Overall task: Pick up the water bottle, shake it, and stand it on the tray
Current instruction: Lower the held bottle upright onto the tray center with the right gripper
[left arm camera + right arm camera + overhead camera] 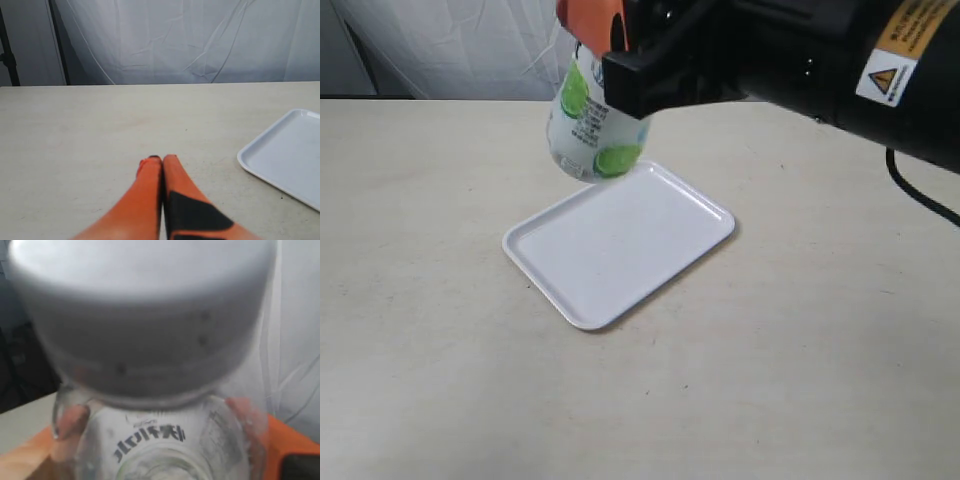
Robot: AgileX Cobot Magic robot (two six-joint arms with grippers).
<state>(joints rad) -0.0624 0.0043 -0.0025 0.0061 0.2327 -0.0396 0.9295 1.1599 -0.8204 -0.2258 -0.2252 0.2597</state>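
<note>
- Water bottle point(588, 125) is held off the desk point(440, 330) by the right gripper point(592, 35). It is tilted, its base hangs over the far edge of the tray point(620, 250), and it does not appear to touch the tray.
- The right jaws are clamped on the upper body just below the white cap point(145, 315), with orange fingers point(282, 442) seen on either side.
- The bottle is judged light and thin-walled, so a hard squeeze is likely to dent it. How full it is cannot be told.
- Smooth plastic and a glossy label may slip during a shake, so a firm hold at the stiffer shoulder is judged soundest.
- The left gripper point(161, 162) is pressed shut on nothing, well above the desk, to the left of the tray.
</note>
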